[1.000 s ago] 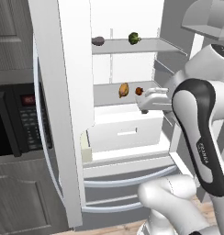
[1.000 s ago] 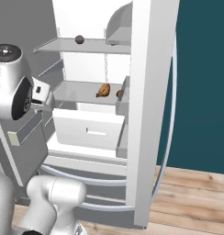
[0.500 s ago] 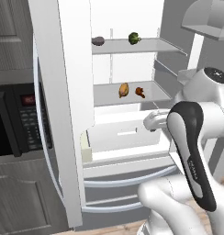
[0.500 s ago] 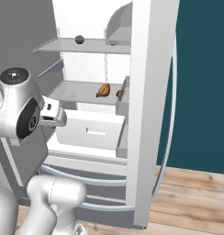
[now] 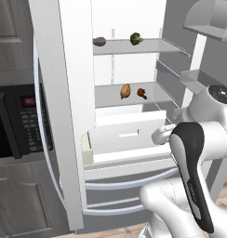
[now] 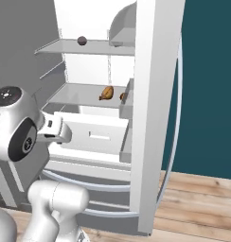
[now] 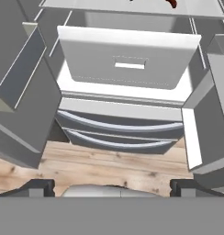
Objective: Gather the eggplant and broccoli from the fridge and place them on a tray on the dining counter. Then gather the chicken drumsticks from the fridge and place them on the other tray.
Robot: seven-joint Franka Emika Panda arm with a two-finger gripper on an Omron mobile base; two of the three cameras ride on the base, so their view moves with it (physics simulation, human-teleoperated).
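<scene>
2 fingertips spread wide, grasping nothing; my gripper hangs in front of the drawer, low, aimed at its face. Eggplant and broccoli sit 2 shelves above the drawer, drumsticks 1 shelf above. Trays and dining counter unseen; broccoli hidden from right base view.

Eggplant left of broccoli on top shelf; drumsticks, apparently two, on the shelf below.

Glossy white rounded arm with black joint bands.
</scene>
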